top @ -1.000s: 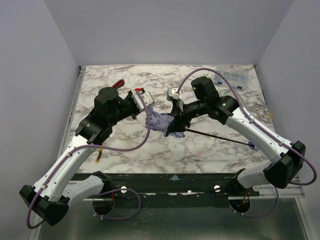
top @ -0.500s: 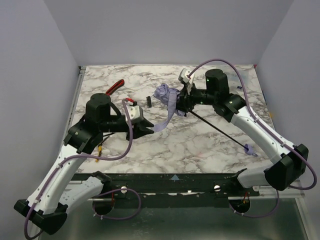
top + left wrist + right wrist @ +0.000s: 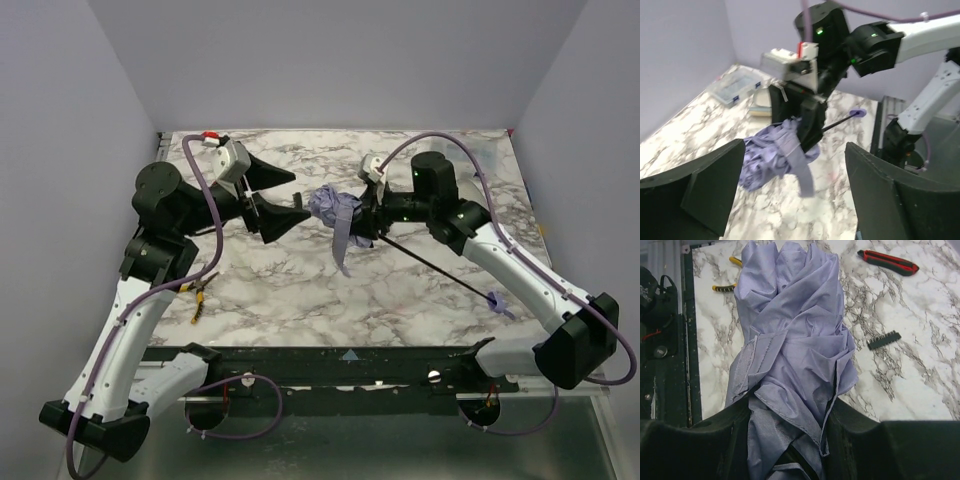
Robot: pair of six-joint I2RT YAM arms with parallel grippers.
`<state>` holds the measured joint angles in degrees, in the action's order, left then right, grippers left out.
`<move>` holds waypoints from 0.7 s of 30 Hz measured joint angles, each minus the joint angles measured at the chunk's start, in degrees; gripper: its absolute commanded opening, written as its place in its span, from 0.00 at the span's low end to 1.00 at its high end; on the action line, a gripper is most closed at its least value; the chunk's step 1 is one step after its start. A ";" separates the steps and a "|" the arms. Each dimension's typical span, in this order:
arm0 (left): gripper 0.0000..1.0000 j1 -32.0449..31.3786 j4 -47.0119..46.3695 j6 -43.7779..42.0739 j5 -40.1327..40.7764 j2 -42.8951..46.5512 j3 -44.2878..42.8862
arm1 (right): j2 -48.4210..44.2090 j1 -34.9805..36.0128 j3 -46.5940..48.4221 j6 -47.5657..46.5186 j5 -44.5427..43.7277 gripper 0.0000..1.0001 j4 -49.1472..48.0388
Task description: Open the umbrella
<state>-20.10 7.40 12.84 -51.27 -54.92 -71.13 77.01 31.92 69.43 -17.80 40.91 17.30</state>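
One soft bundle, one stiff shaft

Your umbrella [image 3: 330,205] is collapsed and held over the middle of the counter [image 3: 260,290]. Its cloth looks light, limp and slippery, so expect it to slide rather than carry a pull. Your right fingers [image 3: 360,222] are clenched on the gathered cloth. The thin shaft [image 3: 430,266] runs out to the small handle [image 3: 499,299], the firmer place to grip. Your left fingers [image 3: 303,195] are spread wide and empty, just beside the bundle.

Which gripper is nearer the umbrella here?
Right. The right gripper is clamped on the umbrella, its bunched canopy between the jaws. The left gripper sits just to the umbrella's left, jaws open, holding nothing.
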 measured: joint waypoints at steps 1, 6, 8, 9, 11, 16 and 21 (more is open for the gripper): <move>0.93 0.00 0.92 -1.70 1.53 0.22 0.50 | -0.74 0.00 -1.22 0.48 0.22 0.00 -1.36; 0.98 0.00 3.93 -3.74 3.08 -1.33 1.01 | -4.83 0.74 -5.51 0.79 0.35 0.00 -9.51; 0.99 0.00 4.26 -2.36 3.06 -2.86 1.14 | -6.34 1.57 -6.78 -0.48 -0.13 0.00 -13.68; 0.99 0.00 4.22 -1.64 3.06 -3.45 1.27 | -6.93 2.10 -7.26 -1.27 -0.24 0.00 -15.52; 0.99 0.00 3.26 0.81 3.06 -4.55 2.08 | -7.56 3.06 -7.65 -2.47 -0.42 0.00 -18.58; 0.98 0.00 -0.59 7.98 3.04 -6.80 3.48 | -7.58 5.33 -7.67 -4.17 -0.70 0.00 -23.82; 0.57 -0.02 -6.38 14.29 2.67 -7.43 4.50 | -7.41 7.30 -7.67 -4.72 -1.27 0.01 -26.71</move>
<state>-20.12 1.02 27.14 -48.60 -62.35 -66.63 69.60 39.22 61.76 -22.52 39.64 -9.41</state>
